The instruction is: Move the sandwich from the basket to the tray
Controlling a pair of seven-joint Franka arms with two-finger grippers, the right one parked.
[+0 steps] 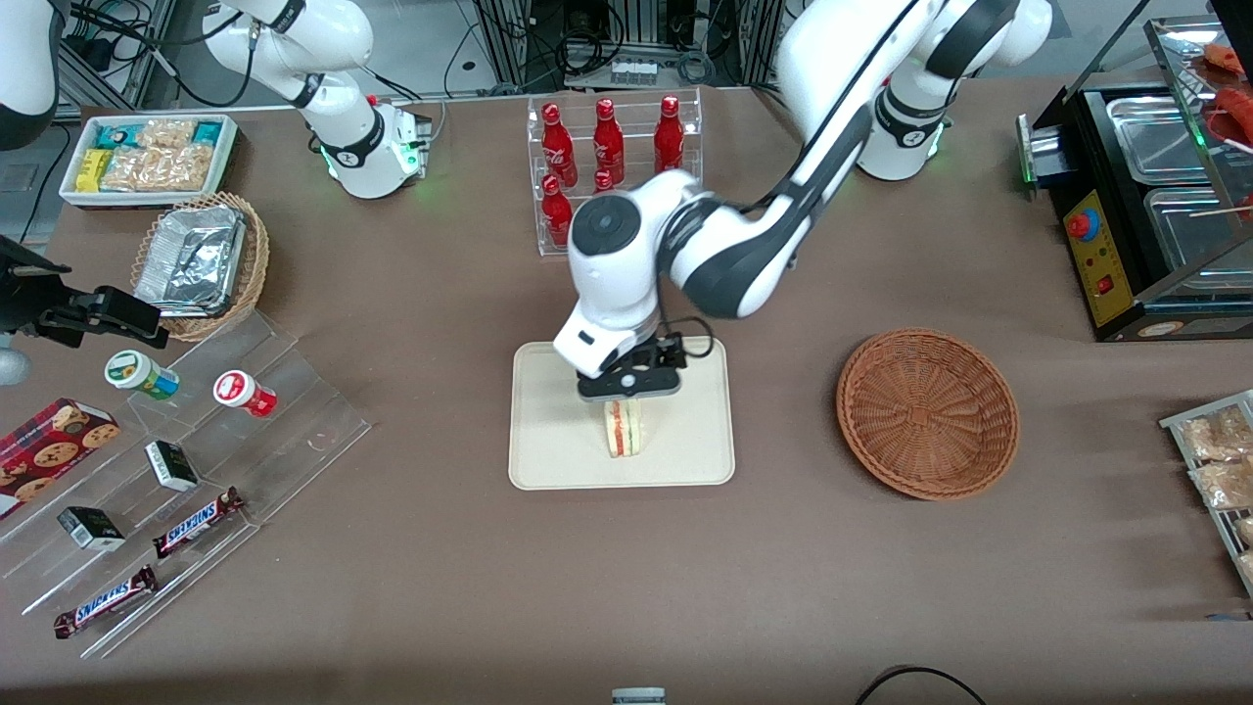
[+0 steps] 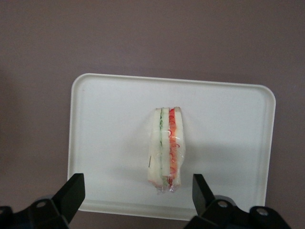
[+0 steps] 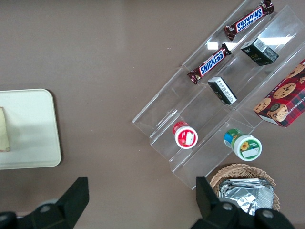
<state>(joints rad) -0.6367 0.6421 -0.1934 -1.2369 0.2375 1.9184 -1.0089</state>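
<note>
Brown tabletop: sandwich point(image 2: 166, 149) standing on tray point(image 1: 548, 460), gripper point(image 2: 138, 193) above with fingers spread (released). Basket point(image 1: 927, 411) at three o'clock. Next: retreat upward.

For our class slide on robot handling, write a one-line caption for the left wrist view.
Open gripper above the sandwich, which stands on edge on the cream tray.
</note>
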